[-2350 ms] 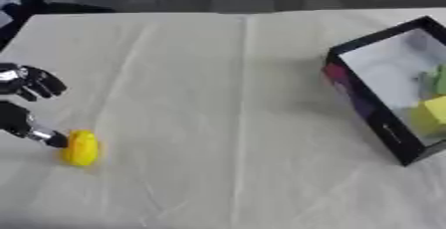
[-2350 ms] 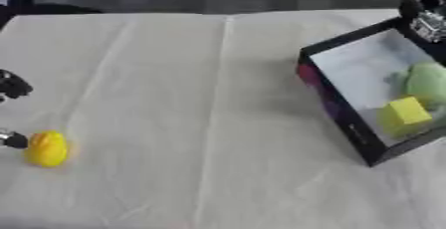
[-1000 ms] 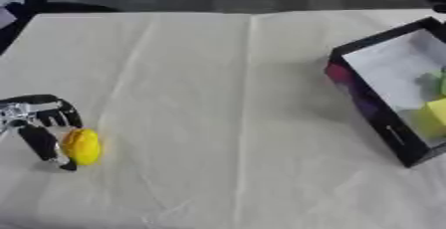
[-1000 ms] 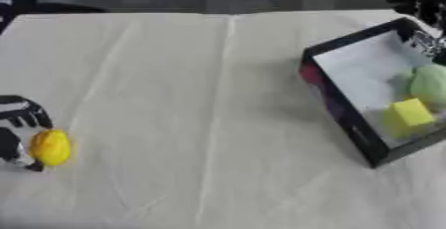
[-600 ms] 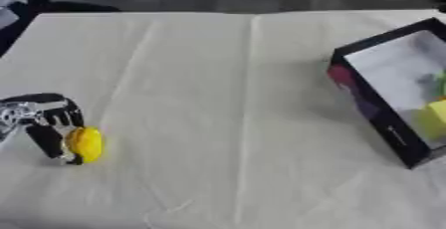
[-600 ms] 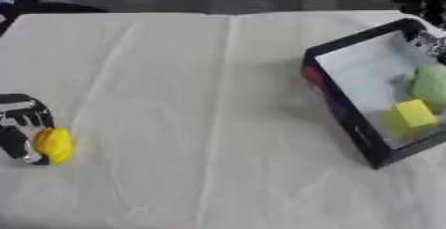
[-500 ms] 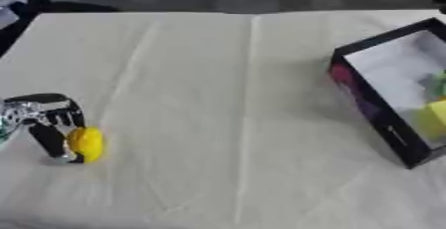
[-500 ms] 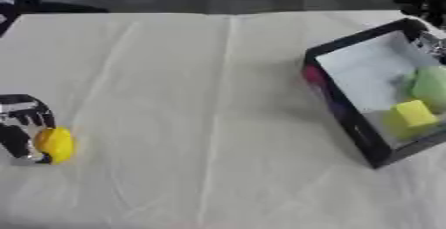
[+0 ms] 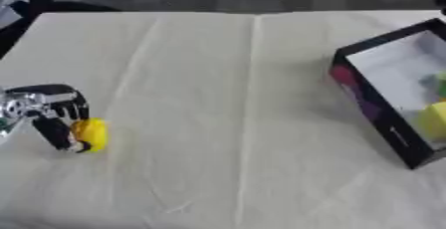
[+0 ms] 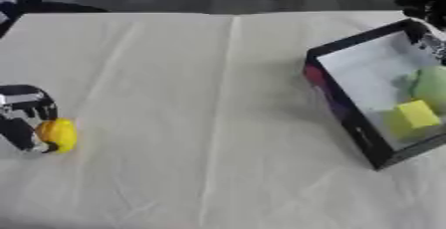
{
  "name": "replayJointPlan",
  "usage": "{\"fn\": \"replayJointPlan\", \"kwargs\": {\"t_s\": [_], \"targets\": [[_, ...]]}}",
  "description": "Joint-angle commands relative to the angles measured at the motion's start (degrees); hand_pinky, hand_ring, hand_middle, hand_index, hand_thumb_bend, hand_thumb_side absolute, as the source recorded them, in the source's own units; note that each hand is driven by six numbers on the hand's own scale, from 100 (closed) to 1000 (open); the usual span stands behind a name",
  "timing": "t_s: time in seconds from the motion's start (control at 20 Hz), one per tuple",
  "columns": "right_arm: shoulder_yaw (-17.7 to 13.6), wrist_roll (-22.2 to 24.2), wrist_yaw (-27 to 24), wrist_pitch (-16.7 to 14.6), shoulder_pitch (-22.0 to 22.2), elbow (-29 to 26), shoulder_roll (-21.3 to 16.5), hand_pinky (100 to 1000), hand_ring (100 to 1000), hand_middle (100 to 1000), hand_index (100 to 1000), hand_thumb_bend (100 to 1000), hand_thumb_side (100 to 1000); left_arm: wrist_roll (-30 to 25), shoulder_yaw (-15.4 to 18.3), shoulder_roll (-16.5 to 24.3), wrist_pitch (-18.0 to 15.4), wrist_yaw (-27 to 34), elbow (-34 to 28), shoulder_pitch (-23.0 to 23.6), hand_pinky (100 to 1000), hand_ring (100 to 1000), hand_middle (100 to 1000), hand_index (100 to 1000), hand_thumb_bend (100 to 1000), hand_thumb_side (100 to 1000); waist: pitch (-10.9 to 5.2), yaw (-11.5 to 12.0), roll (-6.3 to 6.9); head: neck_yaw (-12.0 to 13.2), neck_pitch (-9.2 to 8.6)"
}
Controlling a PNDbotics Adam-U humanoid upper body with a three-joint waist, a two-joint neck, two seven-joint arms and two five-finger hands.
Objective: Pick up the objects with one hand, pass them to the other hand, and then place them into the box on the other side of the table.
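Since the earliest look, your left hand [image 9: 48,108] has come down from beside the yellow object [image 9: 90,134] and closed in on it: back then the fingers were spread above and to the far side of it with only a fingertip near, and now they curl down against its left face, the thumb and fingers [image 9: 59,132] wrapped round the side away from the box [image 10: 348,118]. Over the last half second very little has changed; the hand holds the same wrap and the yellow object has moved up a little with it. The object is just coming up off the white cloth, well apart from the box, at the counter's opposite side, so your grip is on it and it is starting to lift. The wrist comes in from the edge farthest from the box, silver at the joint, with the black fingers pointing downward toward the cloth. The box stands open and tilted at an angle on the cloth, black-walled with a pale floor; inside it, toward its outer end, lie a yellow block [image 10: 416,113] and a green item [image 10: 428,86] just beyond that block. Dark parts show past the box's far corner in the right eye view, but you cannot tell whether they are your right hand.
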Motion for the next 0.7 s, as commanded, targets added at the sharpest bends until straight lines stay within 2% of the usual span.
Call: {"fn": "replayJointPlan", "kwargs": {"t_s": [0.05,0.4,0.7], "targets": [[-0.9,-0.2,-0.9,-0.3,-0.4,-0.6,-2.4,1000,1000,1000,1000,100,370,-0.2,2.5,2.7,1.9,1.2,-4.0,-1.5,798,735,647,530,405,100,-1.48,0.2,-0.13,0.2,-0.12],[-1.0,-0.3,-1.8,-0.5,-0.4,-1.3,-2.4,1000,1000,1000,1000,100,376,5.0,5.7,1.2,5.5,2.0,-9.9,-3.1,783,723,627,514,380,100,-1.54,0.3,-0.47,-0.3,-0.12],[-0.1,0.6,-4.6,-0.1,-2.3,-3.9,-2.2,1000,1000,1000,1000,100,394,14.4,6.6,-4.7,5.9,5.6,-12.0,-3.3,770,721,617,498,353,100,-1.70,0.2,-1.09,-1.3,-0.12]]}}
